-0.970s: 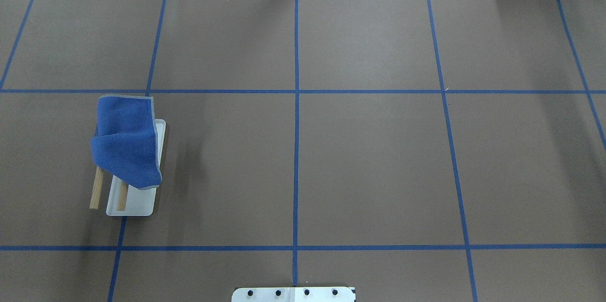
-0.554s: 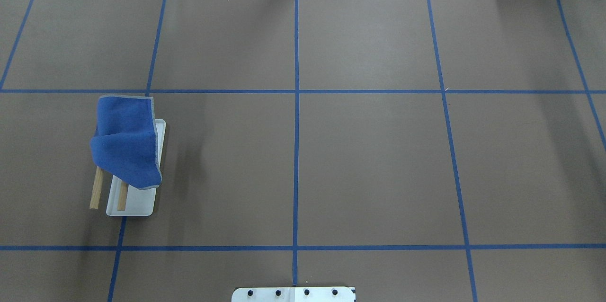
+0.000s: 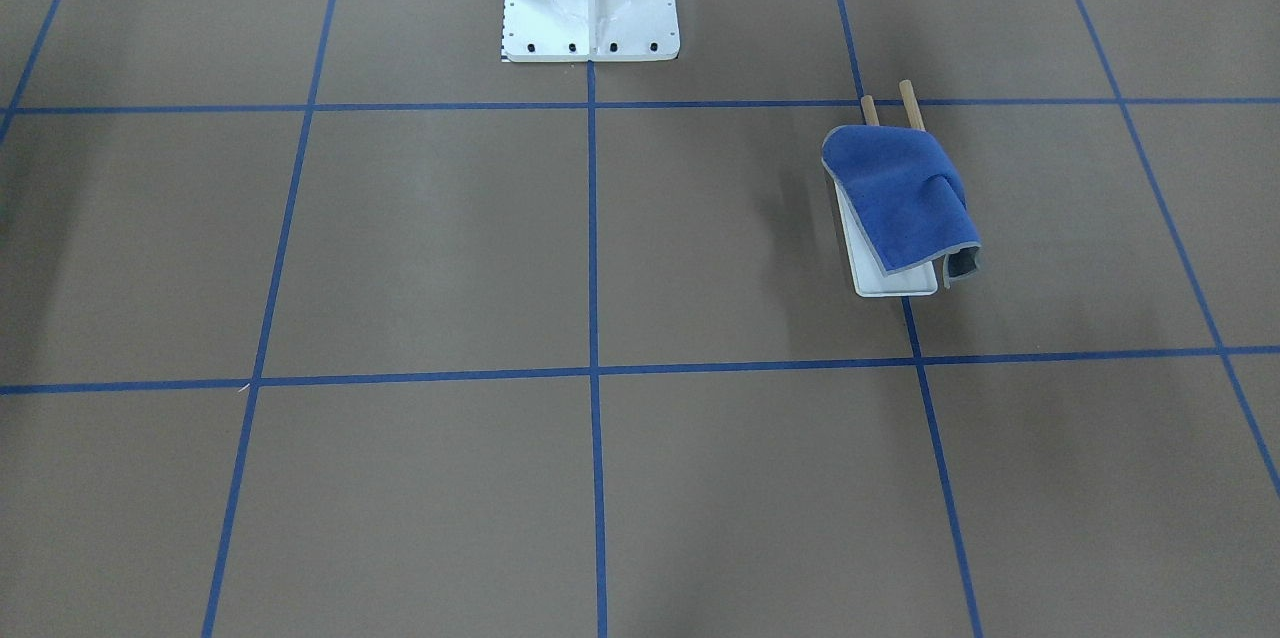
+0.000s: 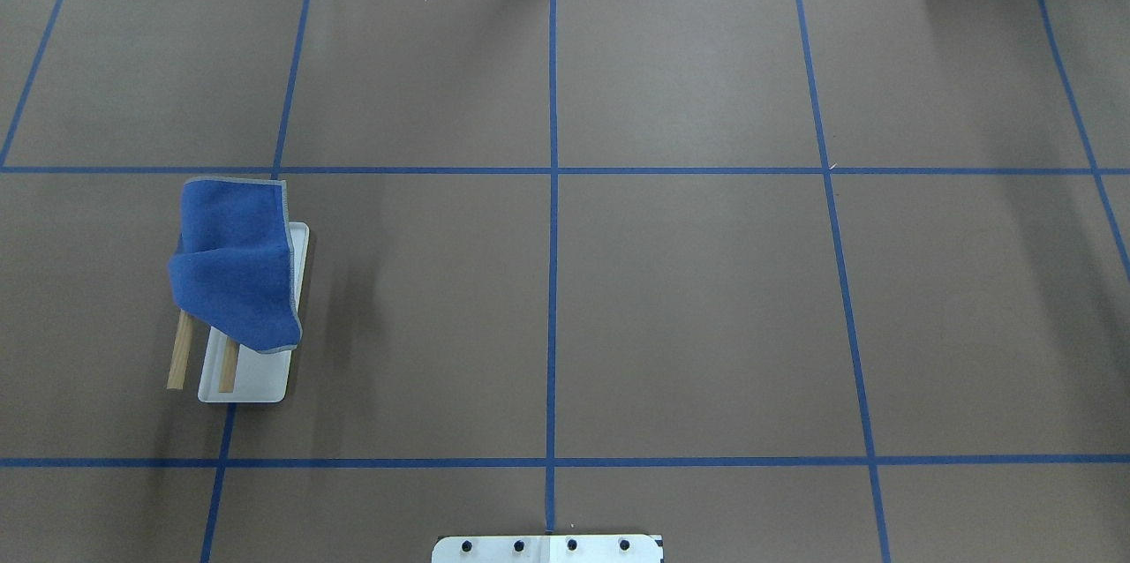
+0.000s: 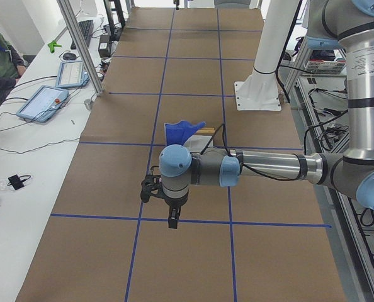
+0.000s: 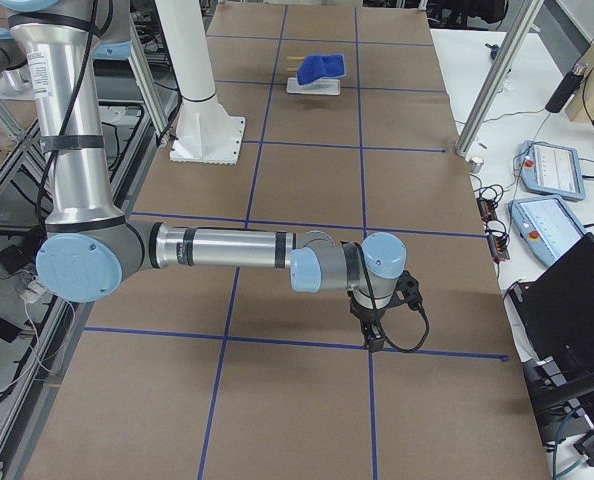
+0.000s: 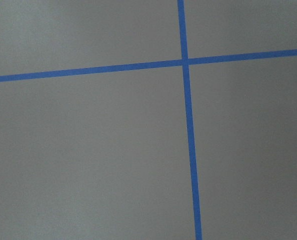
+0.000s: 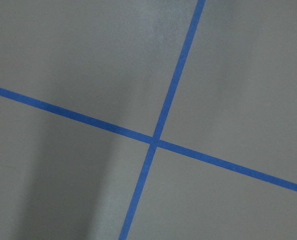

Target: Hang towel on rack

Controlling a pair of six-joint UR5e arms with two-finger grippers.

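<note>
Nearest, the left gripper (image 5: 172,221) hangs above the table (image 4: 689,307) with its opening impossible to judge, well apart from the towel (image 4: 231,267) draped over both dowels (image 4: 180,362) of the rack (image 4: 258,378), and the right gripper (image 6: 374,338), equally unreadable, hangs farthest off.

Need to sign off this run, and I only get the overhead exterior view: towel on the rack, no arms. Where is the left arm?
Observer: The left end effector hangs over the table, apart from the towel.
Operator: And the right?
Observer: The right end effector hangs at the other end, far from the rack.
Operator: Any loose corner?
Observer: Front-facing view: one corner curls down beside the rack's white base; whether it touches the table, I cannot tell.
</note>
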